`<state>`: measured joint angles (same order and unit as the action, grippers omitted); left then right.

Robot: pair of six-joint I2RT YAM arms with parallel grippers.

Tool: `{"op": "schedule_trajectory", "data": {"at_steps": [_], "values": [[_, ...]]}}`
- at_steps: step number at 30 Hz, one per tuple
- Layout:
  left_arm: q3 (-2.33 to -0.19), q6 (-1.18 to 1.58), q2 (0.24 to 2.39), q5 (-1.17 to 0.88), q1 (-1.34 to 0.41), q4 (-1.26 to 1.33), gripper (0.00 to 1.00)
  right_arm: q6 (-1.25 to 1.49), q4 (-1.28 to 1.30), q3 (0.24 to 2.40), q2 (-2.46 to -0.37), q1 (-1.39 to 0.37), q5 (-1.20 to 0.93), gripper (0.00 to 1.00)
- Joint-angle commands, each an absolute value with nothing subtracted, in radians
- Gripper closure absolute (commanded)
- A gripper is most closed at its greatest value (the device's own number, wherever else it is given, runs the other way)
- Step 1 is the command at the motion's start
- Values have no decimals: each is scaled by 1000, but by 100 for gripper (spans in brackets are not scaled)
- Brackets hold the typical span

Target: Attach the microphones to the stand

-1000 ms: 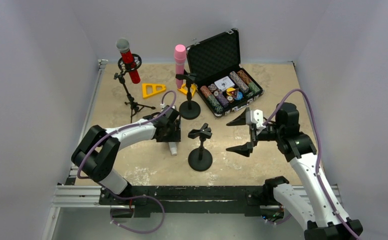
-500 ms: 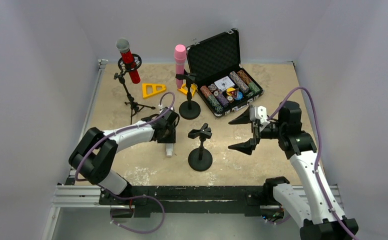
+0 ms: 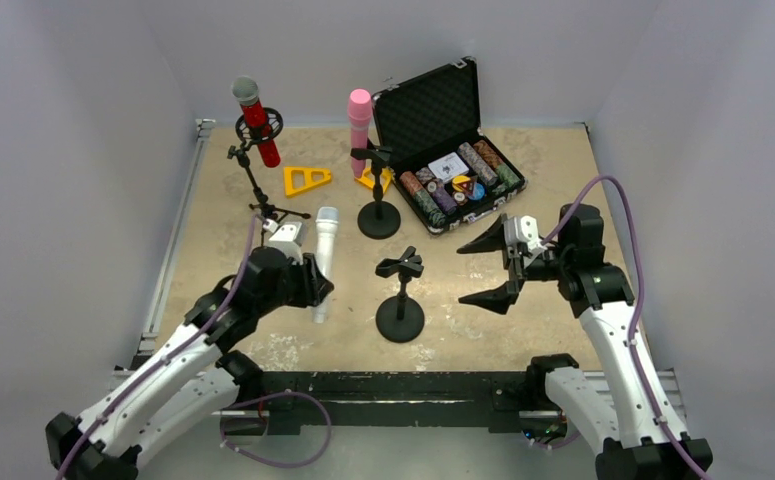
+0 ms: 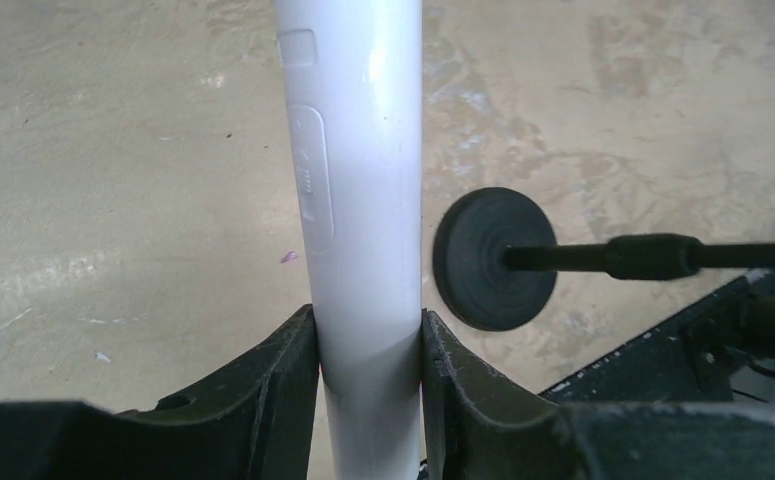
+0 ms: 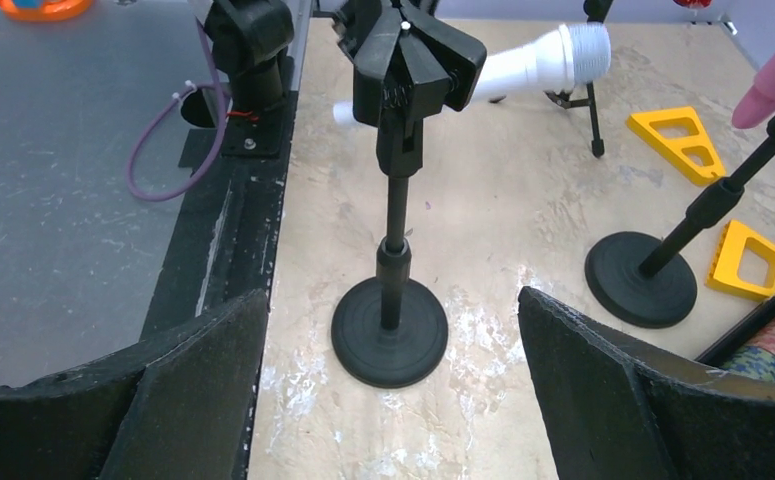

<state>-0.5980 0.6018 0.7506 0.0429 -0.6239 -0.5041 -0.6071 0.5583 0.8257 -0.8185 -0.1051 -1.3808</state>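
**Top external view: third microphone is heading for the empty stand**

The left end effector [image 3: 313, 284] is clamping the white microphone [image 3: 323, 260] around the lower part of its barrel, its fingers [image 4: 278, 385] pressing in from both sides in the left wrist view. The microphone is hanging clear of the worktop [image 3: 523, 330], just left of the empty stand [image 3: 400, 296] at the near middle. Its long axis is running near to far and roughly level, with the mesh head pointing far and the tail pointing near. The right end effector [image 3: 491, 270] is hovering to the right of that stand, spread wide and holding nothing. On the far side, the red microphone [image 3: 255, 120] and the pink microphone [image 3: 359, 122] are already sitting upright in their own stands. The step in hand therefore appears to be carrying the white one to the one unfilled clip [image 3: 400, 266]. The next move is likely calling for swinging the barrel rightward, turning it head-up, lining it with the clip and pressing it in. The right arm looks placed for taking the white microphone from the left end effector.
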Motion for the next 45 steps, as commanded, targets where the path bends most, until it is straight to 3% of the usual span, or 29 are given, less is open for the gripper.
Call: {"op": "schedule_trajectory", "data": {"at_steps": [1,8,13,17,24,34,43,45], "values": [[-584,485,560,-100,-620,-515,100,-718,663,866,-828,-102,-1405,1],[-644,310,314,-198,-620,-491,100,-961,989,1107,-903,-102,-1321,1],[-784,239,334,-258,-621,-495,100,-1038,1209,1342,-1004,-104,-1306,3],[-876,243,401,-342,-620,-432,100,-941,1254,1499,-1063,-142,-1316,4],[-998,320,560,-484,-622,-241,100,-443,898,1609,-1092,-376,-1246,5],[-1127,419,841,-496,-679,78,100,319,324,1744,-1278,-443,-1193,10],[-1159,457,984,-410,-764,225,100,465,211,1781,-1364,-474,-1099,13],[-1150,471,997,-403,-770,261,100,511,173,1764,-1371,-477,-1108,17]]}}
